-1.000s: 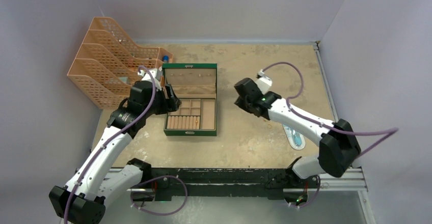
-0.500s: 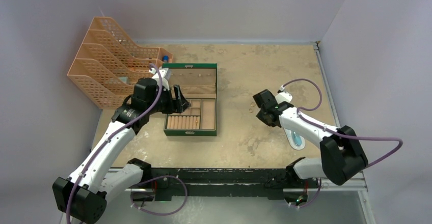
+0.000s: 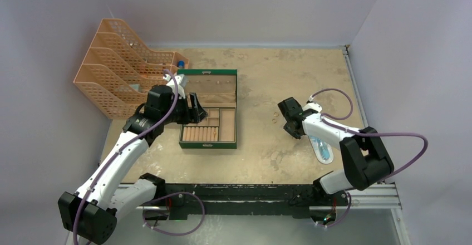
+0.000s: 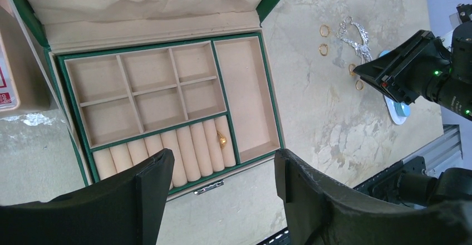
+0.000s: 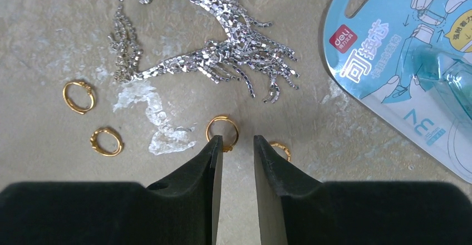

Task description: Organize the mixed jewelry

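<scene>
Several thin gold rings lie on the table: two at the left (image 5: 78,96) (image 5: 106,141), one (image 5: 222,131) at my right gripper's left fingertip, and one (image 5: 281,149) beside the right fingertip. A silvery chain tangle (image 5: 222,39) lies beyond them. My right gripper (image 5: 238,139) is low over the table with a narrow gap and nothing between the fingers. My left gripper (image 4: 222,161) is open and empty above the green box's front edge (image 4: 206,188). One gold ring (image 4: 221,140) sits in the box's ring rolls. The rings (image 3: 274,118) show faintly in the top view.
A light-blue packet (image 5: 401,61) lies right of the jewelry, close to my right arm (image 3: 323,131). Orange file racks (image 3: 117,72) stand at the back left beside the open green box (image 3: 208,143). The arm rail (image 3: 250,192) runs along the near edge.
My right gripper has come down and to the right, to table level at the rings. My left gripper moved right over the box, then stayed.
</scene>
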Controlling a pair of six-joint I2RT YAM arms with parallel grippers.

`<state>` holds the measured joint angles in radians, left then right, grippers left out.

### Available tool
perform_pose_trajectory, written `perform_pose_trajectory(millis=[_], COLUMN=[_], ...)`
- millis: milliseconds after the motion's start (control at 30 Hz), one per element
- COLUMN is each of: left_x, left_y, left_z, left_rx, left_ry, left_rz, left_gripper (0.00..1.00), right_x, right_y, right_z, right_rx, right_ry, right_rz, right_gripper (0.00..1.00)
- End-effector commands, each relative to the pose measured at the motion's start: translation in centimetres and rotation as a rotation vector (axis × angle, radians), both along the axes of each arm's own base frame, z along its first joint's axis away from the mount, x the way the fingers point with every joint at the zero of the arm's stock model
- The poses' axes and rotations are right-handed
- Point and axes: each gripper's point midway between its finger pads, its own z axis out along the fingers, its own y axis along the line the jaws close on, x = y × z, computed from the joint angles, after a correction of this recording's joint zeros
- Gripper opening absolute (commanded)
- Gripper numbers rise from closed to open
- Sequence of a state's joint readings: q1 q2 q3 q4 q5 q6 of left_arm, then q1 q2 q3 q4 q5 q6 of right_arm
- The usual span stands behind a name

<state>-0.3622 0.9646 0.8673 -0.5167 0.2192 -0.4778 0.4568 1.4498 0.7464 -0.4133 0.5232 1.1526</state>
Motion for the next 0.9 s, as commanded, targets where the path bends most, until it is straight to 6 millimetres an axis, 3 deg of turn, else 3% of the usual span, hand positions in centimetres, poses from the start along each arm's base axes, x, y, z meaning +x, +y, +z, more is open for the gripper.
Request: perform_pose_trajectory(millis=[0, 500, 867], left_x=[0.7, 0.7, 0.9], left_y=[0.1, 0.3, 0.2], left_z=[0.8, 0.6, 0.3], left_rx=[0.003, 0.010, 0.014], left_ry=[-0.042, -0.036, -0.024], left_rz=[0.008, 0.019, 0.019], left_gripper=[0.66, 0.66, 0.65], right_x=[0.5, 1.1, 0.6], right_y=[-0.8, 0.5, 5.3], right_z=[0.0, -0.4, -0.1], right_rx=[-0.030, -0.022, 0.101], right_ry=[-0.018, 0.020, 0.037], right_rz=[-0.039, 0.116, 0.422], right_gripper=[0.29, 0.20, 0.15])
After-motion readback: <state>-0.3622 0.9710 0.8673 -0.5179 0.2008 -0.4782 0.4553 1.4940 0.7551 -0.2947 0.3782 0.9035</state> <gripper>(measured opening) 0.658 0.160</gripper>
